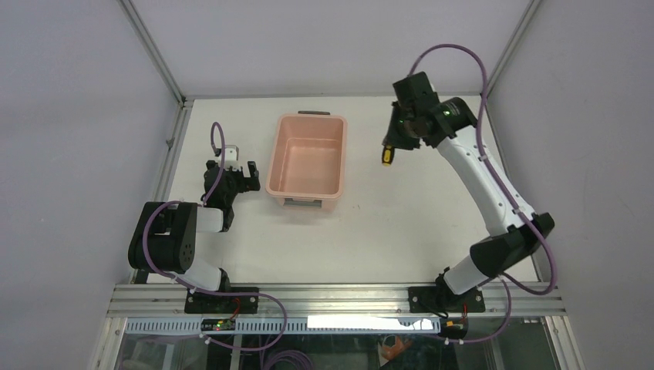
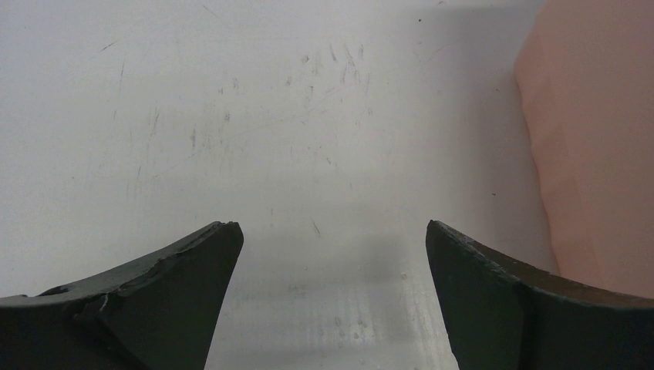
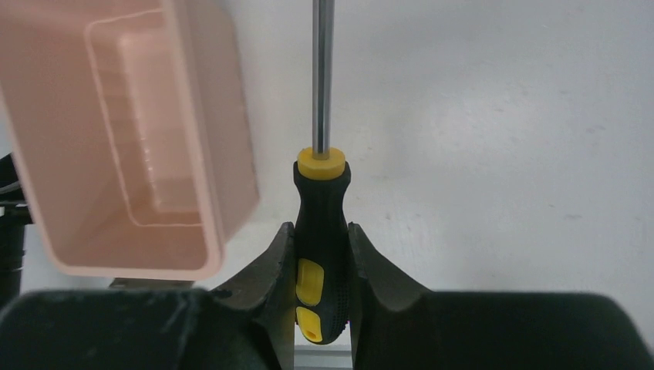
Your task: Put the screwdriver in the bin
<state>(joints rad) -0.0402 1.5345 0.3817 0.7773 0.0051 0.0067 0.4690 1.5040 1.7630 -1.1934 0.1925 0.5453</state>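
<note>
Top external view: white table (image 1: 385,223) fills the middle, w/ grey walls and metal frame posts around it. Left arm (image 1: 173,239) sits folded low at the near-left, and the right arm (image 1: 486,185) reaches up and back to the far-right, purple cable looping over it. The bin (image 1: 307,162) stands upright on the table btwn the two arms, nearer the left one, long axis running near-to-far, grey handles at its short ends. Its inside shows only bare pink floor in the top view, and the right wrist view shows the same for the part of the bin (image 3: 216,154) it catches. Left gripper (image 1: 235,171) hovers just beside the bin's left wall. In the left wrist view that gripper (image 2: 332,231) has its jaws spread wide over scuffed table, nothing btwn them, w/ the bin (image 2: 594,139) at the right edge. Right gripper (image 1: 395,142) is right of the bin, apart from it, w/ only bare table and the bin's right wall btwn. Right wrist view: the gripper (image 3: 322,262) pinches the screwdriver (image 3: 321,200) by its black-and-yellow handle, shaft pointing straight away and off the top of frame. The screwdriver (image 1: 387,156) is outside the bin, to its right, and seems lifted off the table.
</note>
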